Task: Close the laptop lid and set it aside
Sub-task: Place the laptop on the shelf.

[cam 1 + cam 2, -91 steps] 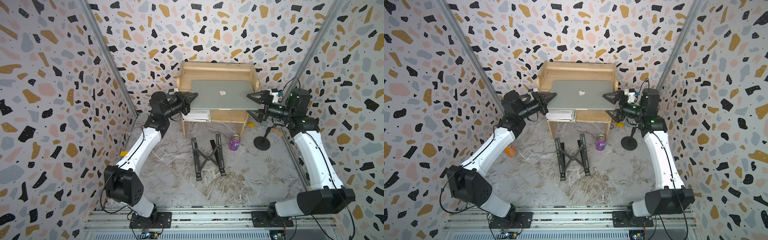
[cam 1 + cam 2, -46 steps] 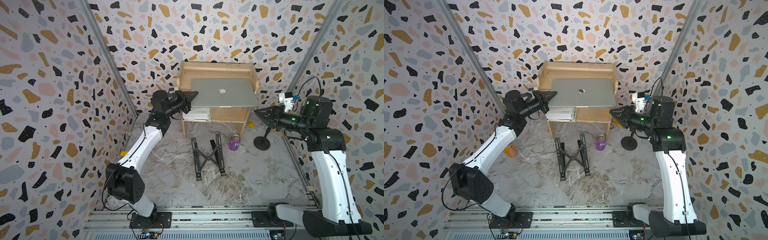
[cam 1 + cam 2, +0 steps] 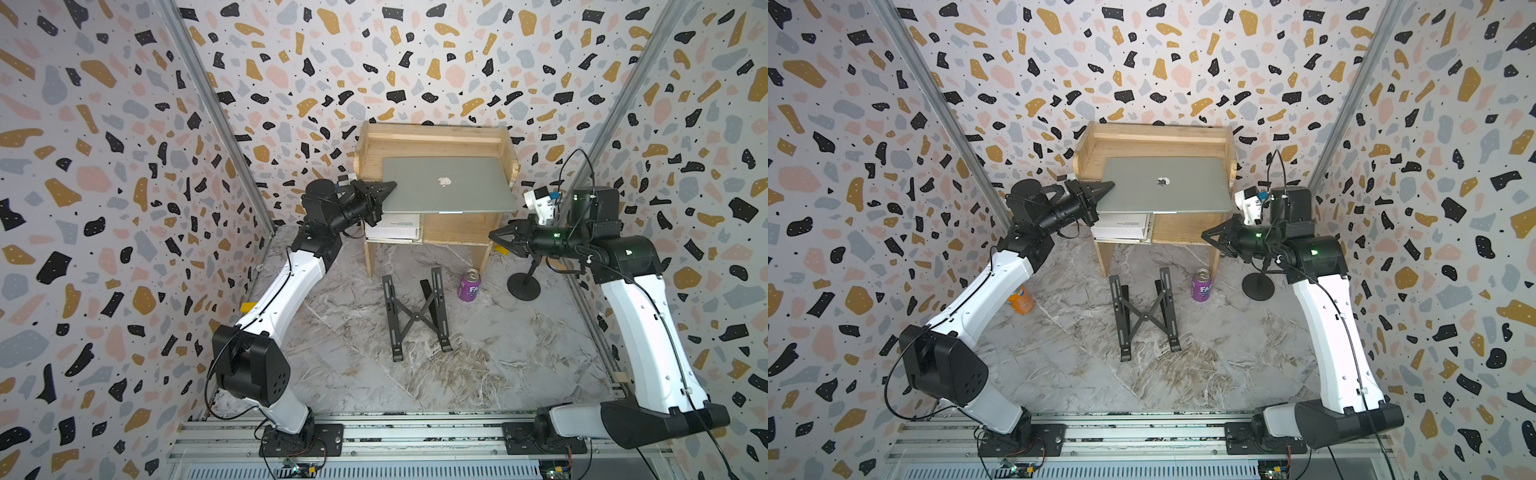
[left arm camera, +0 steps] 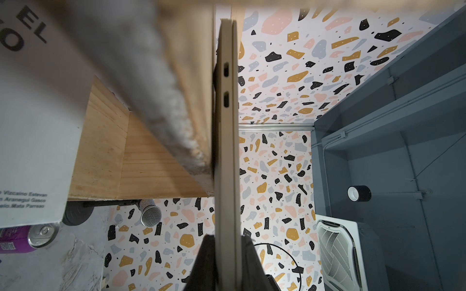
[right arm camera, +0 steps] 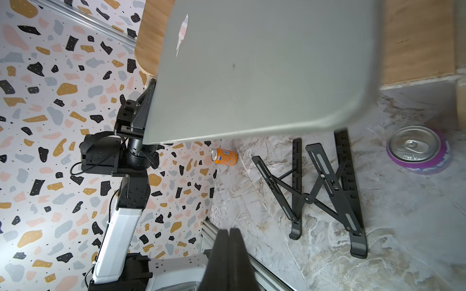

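The silver laptop (image 3: 451, 195) lies flat on top of the wooden shelf unit at the back, in both top views. Its lid (image 3: 1179, 187) is down on the base, apple logo up. My left gripper (image 3: 388, 190) is shut on the laptop's left edge. In the left wrist view its dark fingers (image 4: 206, 257) press both faces of the thin laptop edge (image 4: 227, 151). My right gripper (image 3: 495, 237) hangs below and to the right of the laptop, apart from it, shut on nothing. The right wrist view shows the shut gripper (image 5: 229, 230) well short of the lid (image 5: 264, 68).
The wooden shelf unit (image 3: 432, 139) has raised side and back rails, and a white book (image 3: 392, 227) in its lower space. On the marble floor are a black X-shaped stand (image 3: 415, 311), a purple can (image 3: 469, 284), a round microphone-stand base (image 3: 523, 287) and an orange can (image 3: 1021, 300) by the left wall.
My right gripper has left the laptop's right edge, drawn back down, and gone from open to shut. The left gripper keeps its hold.
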{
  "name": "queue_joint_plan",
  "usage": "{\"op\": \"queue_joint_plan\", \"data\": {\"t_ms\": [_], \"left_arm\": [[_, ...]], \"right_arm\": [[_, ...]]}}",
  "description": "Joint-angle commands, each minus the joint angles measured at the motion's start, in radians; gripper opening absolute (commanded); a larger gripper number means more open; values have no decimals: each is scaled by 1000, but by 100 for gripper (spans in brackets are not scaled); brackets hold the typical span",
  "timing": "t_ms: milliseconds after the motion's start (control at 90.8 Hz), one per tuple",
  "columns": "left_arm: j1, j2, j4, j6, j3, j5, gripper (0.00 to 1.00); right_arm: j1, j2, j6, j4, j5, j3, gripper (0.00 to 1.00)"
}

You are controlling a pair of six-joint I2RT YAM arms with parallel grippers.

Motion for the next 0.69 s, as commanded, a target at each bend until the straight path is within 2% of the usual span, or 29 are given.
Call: {"op": "queue_joint_plan", "data": {"t_ms": [0,683], "left_arm": [[5,-7,169,-38,63,-41,0],[6,49,171,-72,118,-29,0]], "right_arm": [[17,28,-31,-24,25,67,0],[37,283,-52,-89,4,334,0]]}}
